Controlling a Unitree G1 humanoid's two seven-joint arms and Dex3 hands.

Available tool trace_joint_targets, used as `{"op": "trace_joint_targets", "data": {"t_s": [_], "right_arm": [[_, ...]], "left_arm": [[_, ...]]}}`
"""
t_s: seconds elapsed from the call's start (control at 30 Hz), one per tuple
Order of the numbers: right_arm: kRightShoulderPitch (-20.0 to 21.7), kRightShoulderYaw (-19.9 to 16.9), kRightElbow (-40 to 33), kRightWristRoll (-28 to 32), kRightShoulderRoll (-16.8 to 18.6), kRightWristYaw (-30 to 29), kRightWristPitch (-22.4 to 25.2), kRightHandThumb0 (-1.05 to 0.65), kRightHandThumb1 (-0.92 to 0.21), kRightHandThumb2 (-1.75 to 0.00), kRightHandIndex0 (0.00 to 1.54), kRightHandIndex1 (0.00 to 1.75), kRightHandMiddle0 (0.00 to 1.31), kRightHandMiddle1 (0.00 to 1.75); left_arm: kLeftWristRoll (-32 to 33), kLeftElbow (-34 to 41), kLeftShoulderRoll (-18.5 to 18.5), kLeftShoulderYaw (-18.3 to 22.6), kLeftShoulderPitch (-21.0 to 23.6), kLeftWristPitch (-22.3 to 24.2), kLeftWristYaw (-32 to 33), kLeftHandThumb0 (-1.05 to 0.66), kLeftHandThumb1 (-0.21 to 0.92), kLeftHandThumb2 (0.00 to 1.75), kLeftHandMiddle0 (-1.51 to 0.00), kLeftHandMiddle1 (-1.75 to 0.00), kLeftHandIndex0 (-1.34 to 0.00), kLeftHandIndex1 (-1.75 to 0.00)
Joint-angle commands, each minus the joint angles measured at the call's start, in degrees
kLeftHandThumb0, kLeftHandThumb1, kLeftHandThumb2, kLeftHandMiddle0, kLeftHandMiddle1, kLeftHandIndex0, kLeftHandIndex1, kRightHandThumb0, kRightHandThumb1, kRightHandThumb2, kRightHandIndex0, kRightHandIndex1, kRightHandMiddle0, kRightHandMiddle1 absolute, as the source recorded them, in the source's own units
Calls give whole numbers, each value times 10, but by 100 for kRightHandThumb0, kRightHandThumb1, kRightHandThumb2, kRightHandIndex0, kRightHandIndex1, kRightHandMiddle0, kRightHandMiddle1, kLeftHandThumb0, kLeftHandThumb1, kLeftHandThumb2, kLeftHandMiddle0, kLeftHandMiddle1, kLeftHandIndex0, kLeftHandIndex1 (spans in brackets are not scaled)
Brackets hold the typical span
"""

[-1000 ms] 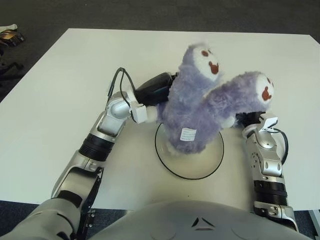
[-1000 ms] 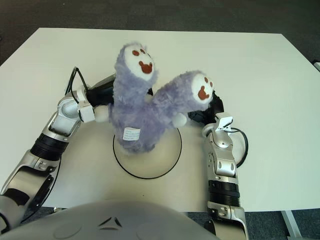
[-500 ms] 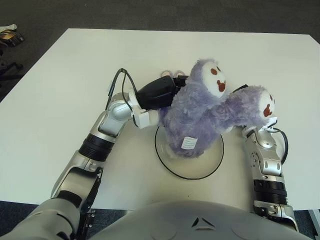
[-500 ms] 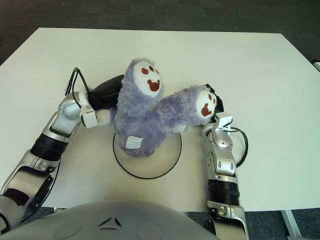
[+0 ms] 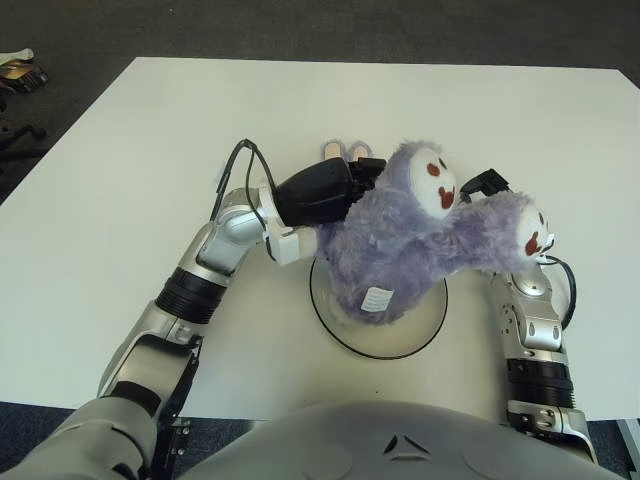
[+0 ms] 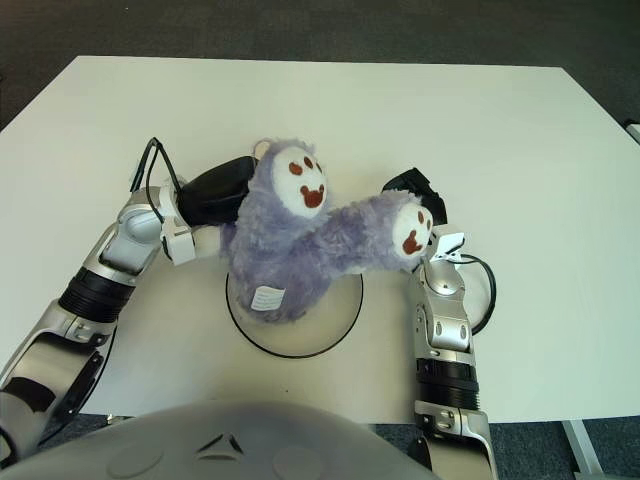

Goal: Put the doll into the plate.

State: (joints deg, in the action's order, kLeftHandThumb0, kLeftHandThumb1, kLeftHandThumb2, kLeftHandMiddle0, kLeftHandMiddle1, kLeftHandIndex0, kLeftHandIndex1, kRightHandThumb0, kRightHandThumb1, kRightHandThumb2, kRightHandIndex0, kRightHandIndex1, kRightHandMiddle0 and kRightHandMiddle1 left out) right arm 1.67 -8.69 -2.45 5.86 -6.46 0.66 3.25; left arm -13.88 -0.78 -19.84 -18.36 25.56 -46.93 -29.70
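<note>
Pressing against the left flank of the fluffy lilac plush doll, the black left hand lies just beside the toy with its fingers hidden in the fur, so whether they grip or only push cannot be told. The right hand shows as a dark tip behind the doll's raised right foot; its fingers cannot be read either.

Over the last second the doll has sunk: its two white-soled feet, which stood high and upright, now lean lower and toward the right, and its body sits down into the clear round plate with a dark rim. The white sewn label faces the robot above the plate's near rim. In my judgement the placing is almost finished; what remains is for both hands to let go and draw apart without dragging the toy back out.

The plate lies near the front edge of the white table, about midway along it. Nothing else stands on the table near the doll. The main risk is the top-heavy toy tipping over the right rim, where its leg overhangs beside the right forearm.
</note>
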Motion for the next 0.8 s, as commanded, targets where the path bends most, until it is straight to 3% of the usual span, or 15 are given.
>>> {"op": "trace_joint_targets", "data": {"t_s": [0.0, 0.1, 0.17, 0.37, 0.5, 0.6, 0.77], "right_arm": [[-18, 4, 33, -12, -5, 1, 28, -45, -43, -119, 124, 175, 53, 175], [-17, 4, 37, -13, -5, 1, 26, -45, -42, -119, 124, 175, 53, 175], [-16, 5, 40, -13, -6, 1, 26, -45, -42, -119, 124, 175, 53, 175], [-15, 4, 42, -7, -6, 6, 28, -45, -42, -120, 124, 175, 54, 175], [-13, 0, 52, 0, -7, 14, 20, -45, -41, -120, 125, 175, 54, 175], [-13, -2, 56, 2, -7, 18, 15, -45, -41, -121, 125, 175, 54, 175], [-11, -4, 64, 5, -7, 23, 9, -45, -41, -121, 125, 175, 54, 175]], "left_arm": [[-8, -4, -8, -1, 12, -9, 4, 0, 8, 158, -72, -174, -63, -171], [-7, -3, -11, -3, 11, -7, 1, 0, 13, 147, -66, -174, -69, -158], [0, 1, -17, -5, 9, 0, -7, 0, 24, 133, -52, -175, -70, -153], [34, 20, -33, -17, 3, 36, -41, -1, 39, 121, -31, -175, -64, -162], [56, 42, -38, -20, -5, 66, -56, -1, 42, 116, -28, -175, -64, -159], [64, 55, -41, -21, -8, 80, -61, -1, 41, 120, -38, -175, -49, -171], [78, 75, -45, -22, -14, 107, -71, -1, 41, 121, -41, -175, -44, -174]]}}
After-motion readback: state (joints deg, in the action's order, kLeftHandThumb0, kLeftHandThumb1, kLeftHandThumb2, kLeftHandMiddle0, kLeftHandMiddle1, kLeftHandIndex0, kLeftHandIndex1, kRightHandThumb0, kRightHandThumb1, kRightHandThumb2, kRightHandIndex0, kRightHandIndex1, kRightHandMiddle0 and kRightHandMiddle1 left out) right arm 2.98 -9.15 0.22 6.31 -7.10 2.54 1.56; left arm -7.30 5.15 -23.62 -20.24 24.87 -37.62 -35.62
